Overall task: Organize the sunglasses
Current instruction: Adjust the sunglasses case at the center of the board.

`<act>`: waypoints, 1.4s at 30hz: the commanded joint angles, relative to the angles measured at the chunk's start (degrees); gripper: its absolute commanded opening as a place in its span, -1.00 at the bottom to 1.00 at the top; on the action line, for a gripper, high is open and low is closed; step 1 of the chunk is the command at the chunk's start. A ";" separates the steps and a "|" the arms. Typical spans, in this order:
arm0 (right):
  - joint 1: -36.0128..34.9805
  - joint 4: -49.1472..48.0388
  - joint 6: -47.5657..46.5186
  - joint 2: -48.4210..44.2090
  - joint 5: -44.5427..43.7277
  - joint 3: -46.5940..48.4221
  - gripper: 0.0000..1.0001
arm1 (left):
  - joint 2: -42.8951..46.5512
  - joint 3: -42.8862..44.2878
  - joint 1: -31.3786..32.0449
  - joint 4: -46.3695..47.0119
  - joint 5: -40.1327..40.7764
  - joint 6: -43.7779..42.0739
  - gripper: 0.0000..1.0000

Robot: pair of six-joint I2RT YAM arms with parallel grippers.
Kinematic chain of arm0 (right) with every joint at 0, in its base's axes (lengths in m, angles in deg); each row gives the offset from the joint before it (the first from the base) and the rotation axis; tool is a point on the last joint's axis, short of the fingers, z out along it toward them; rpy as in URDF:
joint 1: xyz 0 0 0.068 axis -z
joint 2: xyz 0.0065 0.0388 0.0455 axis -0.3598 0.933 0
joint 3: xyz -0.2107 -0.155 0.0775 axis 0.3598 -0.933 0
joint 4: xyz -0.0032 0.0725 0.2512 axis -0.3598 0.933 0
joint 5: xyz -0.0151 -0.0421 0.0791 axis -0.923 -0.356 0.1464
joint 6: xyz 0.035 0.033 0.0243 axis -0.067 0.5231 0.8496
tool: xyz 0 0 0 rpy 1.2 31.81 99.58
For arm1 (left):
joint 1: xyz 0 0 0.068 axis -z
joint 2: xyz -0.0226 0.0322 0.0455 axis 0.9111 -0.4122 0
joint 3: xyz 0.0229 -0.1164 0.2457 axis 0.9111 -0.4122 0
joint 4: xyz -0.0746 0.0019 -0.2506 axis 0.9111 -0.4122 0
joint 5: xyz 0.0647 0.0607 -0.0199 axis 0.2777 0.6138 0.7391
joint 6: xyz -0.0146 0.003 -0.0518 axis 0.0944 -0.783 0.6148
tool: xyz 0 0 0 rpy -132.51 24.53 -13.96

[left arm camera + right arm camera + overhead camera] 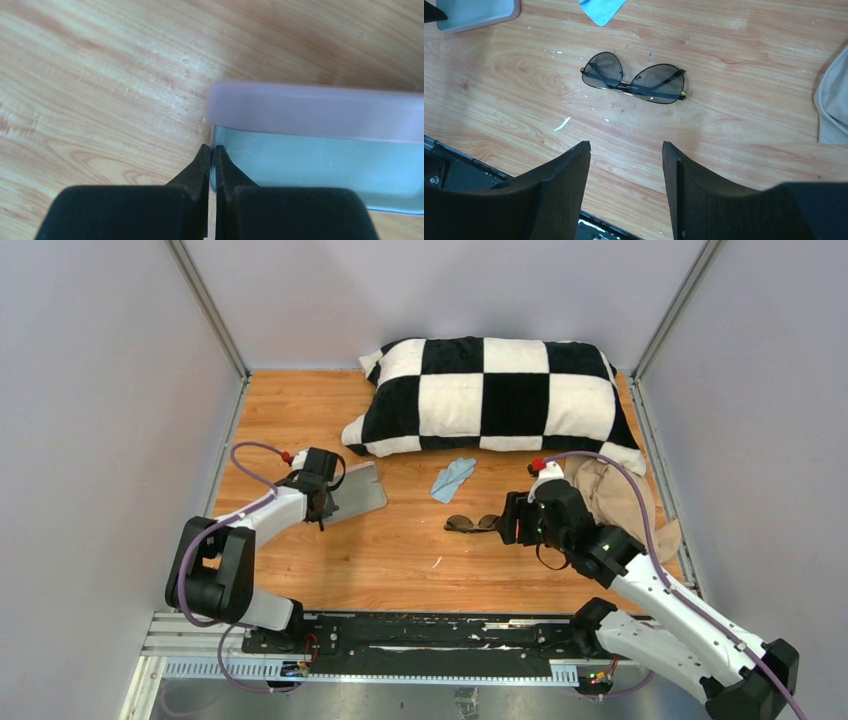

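Note:
The sunglasses lie folded on the wooden table near its middle, dark lenses in a thin dark frame; they also show in the right wrist view. My right gripper is open and empty just right of them, its jaws wide apart above bare wood. The pinkish-grey case lies open at the left, its light blue inside showing. My left gripper is shut on the thin rim at the case's left end.
A light blue cloth lies behind the sunglasses, also in the right wrist view. A black-and-white checked pillow fills the back. A beige fabric bag lies at the right. Grey walls enclose the table.

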 commanded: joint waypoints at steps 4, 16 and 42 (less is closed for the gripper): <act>0.63 -1.77 0.55 3.46 -0.75 -1.12 0.22 | 1.69 -2.94 -0.29 -1.52 3.36 16.47 -1.00; -3.40 -1.28 -7.48 26.03 9.31 8.91 0.26 | 2.92 -2.55 -2.05 -9.09 12.18 22.04 -1.00; -8.00 -9.67 -7.37 61.40 14.80 29.86 0.24 | 33.85 3.30 0.90 -18.81 -6.90 5.84 0.44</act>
